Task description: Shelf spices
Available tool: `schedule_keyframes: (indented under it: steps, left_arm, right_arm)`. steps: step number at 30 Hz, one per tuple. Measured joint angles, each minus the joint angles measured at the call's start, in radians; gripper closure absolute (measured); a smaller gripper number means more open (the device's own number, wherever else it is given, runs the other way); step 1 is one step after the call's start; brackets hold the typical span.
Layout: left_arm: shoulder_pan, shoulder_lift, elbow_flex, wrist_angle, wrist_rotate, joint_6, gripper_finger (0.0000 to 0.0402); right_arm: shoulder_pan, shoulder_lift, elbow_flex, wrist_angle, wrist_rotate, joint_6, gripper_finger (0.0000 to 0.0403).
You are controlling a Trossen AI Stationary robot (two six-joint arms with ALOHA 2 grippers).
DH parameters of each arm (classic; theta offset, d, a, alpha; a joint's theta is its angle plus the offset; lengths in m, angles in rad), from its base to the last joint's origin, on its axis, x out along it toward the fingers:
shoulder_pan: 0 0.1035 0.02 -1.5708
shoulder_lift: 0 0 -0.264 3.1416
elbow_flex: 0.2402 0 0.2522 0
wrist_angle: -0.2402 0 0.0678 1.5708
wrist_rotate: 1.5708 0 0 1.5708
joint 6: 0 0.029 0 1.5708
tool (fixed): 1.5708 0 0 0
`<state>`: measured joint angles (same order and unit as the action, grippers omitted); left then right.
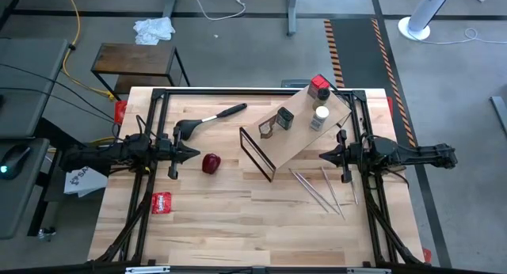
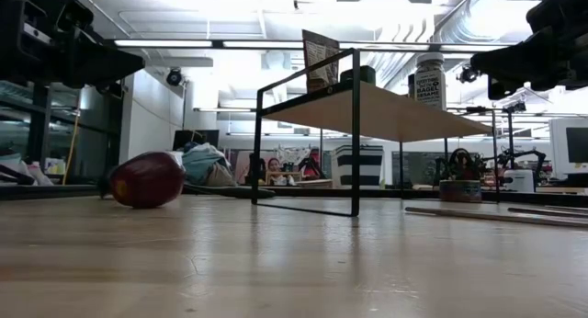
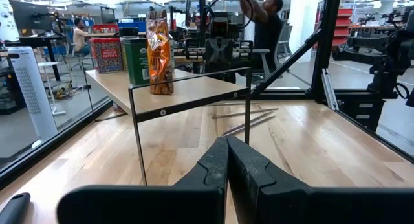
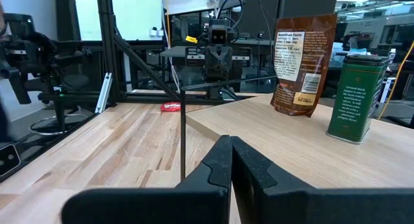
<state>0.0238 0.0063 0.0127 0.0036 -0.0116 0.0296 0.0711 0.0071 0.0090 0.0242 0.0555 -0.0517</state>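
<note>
Left gripper [image 1: 194, 154]: fingers pressed together, grasping nothing, hovering over the table's [image 1: 238, 218] left part and pointing toward the centre. Just beside its tip lies a dark red round object [image 1: 211, 163]; a black-handled tool [image 1: 207, 119] lies behind it, and a flat red packet [image 1: 161, 202] nearer the front edge.

Right gripper [image 1: 323, 156]: likewise clenched and empty, over the right part of the table, facing the left one.

Between the two grippers, toward the back, stands the shelf [image 1: 297, 133], set at an angle, its light board on black rod frames. On the board: a foil pouch [image 1: 266, 129], a green tin [image 1: 285, 118], a white-capped jar [image 1: 319, 118] and a red-topped tin [image 1: 319, 86] at the far end.

Thin sticks [image 1: 325, 191] lie on the table in front of the right gripper.

A person [image 3: 266, 24] shows in the room beyond in the left wrist view.
</note>
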Motion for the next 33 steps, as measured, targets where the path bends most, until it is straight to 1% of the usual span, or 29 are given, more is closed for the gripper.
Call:
schedule_keyframes:
  steps: [30,33]
  left_arm:
    - [0.000,0.000,0.000,0.000,0.000,0.000,0.0398]
    - [0.000,0.000,0.000,0.000,0.000,0.000,0.0398]
  right_arm:
    - [0.000,0.000,0.000,0.004,0.000,0.000,0.0403]
    - [0.000,0.000,0.000,0.022,-0.002,0.031,0.0403]
